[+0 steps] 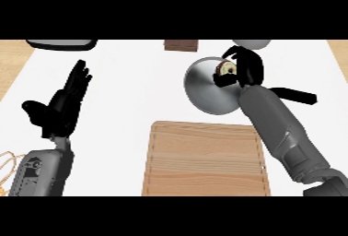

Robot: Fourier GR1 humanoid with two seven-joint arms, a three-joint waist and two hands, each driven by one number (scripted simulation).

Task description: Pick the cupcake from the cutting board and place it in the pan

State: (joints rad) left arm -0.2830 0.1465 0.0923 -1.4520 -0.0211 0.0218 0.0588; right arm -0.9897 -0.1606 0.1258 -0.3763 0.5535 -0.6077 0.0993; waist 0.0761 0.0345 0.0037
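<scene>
The cupcake [225, 69] shows as a small brown and cream round between the fingers of my right hand [246, 68], which is curled round it above the pan. The grey round pan [209, 87] lies at the back centre-right of the white counter, its black handle [296, 95] sticking out to the right behind my forearm. The wooden cutting board [204, 159] lies bare at the front centre. My left hand [65, 99] stands open at the left, fingers straight and pointing away, holding nothing.
A dark grey object [61, 44] sits at the back left edge, a brown block [181, 44] at the back centre, and a light grey round thing [250, 43] behind my right hand. A thin wire-like object [7, 163] lies at the left edge.
</scene>
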